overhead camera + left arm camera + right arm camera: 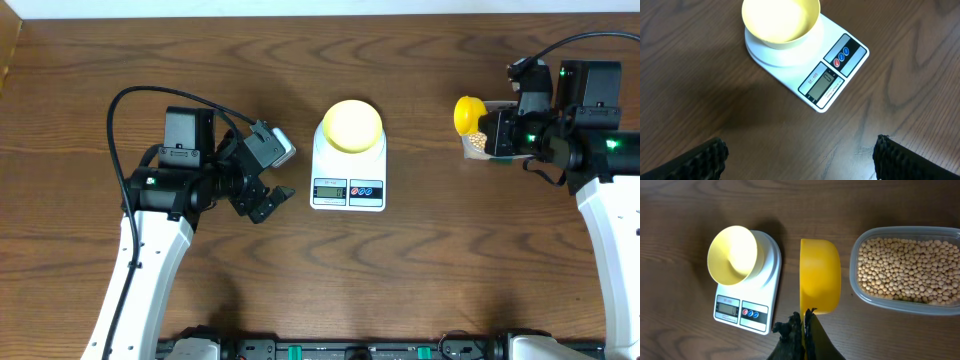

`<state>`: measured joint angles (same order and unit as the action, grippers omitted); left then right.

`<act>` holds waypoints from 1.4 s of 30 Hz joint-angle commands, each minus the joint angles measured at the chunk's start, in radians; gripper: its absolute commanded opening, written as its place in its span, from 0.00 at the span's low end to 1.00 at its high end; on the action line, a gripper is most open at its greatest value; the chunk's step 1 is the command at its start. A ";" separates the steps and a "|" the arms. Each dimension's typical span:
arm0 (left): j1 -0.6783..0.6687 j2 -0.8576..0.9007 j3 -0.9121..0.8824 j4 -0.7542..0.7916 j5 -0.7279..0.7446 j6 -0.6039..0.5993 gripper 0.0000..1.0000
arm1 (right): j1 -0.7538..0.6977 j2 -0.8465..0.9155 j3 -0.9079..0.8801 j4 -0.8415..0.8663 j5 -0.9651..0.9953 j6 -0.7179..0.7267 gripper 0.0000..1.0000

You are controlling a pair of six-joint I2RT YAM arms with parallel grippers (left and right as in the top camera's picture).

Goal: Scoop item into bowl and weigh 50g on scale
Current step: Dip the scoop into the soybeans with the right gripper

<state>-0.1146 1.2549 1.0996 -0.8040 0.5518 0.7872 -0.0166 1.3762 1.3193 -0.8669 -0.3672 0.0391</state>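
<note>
Right claw [804, 316] clamped on scoop [820, 275] (yellow); left claw [800, 152] spread wide.

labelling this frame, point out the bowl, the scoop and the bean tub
pale-yellow bowl [732, 255], right wrist view, inside floor
yellow scoop [820, 275], right wrist view, its cup
clear plastic tub [854, 275], right wrist view, left rim

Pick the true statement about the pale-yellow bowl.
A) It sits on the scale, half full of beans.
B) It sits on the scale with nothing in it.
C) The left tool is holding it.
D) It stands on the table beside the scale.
B: the bowl rests on the scale and its inside is bare, while the beans lie in the clear tub.
</note>
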 commanded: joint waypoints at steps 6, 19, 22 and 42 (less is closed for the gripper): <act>0.003 -0.001 -0.002 -0.002 0.016 0.016 0.95 | -0.002 -0.002 0.012 0.003 -0.010 -0.021 0.01; 0.003 -0.001 -0.002 -0.002 0.016 0.016 0.95 | -0.002 -0.002 0.012 -0.007 -0.010 -0.040 0.01; 0.003 -0.001 -0.002 -0.002 0.016 0.016 0.95 | -0.002 -0.002 0.012 -0.001 -0.031 -0.039 0.01; 0.003 -0.001 -0.002 -0.002 0.016 0.016 0.95 | -0.002 -0.002 0.121 -0.283 0.003 -0.083 0.01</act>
<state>-0.1146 1.2549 1.0996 -0.8043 0.5518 0.7872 -0.0166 1.3769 1.3811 -1.1324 -0.3687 0.0017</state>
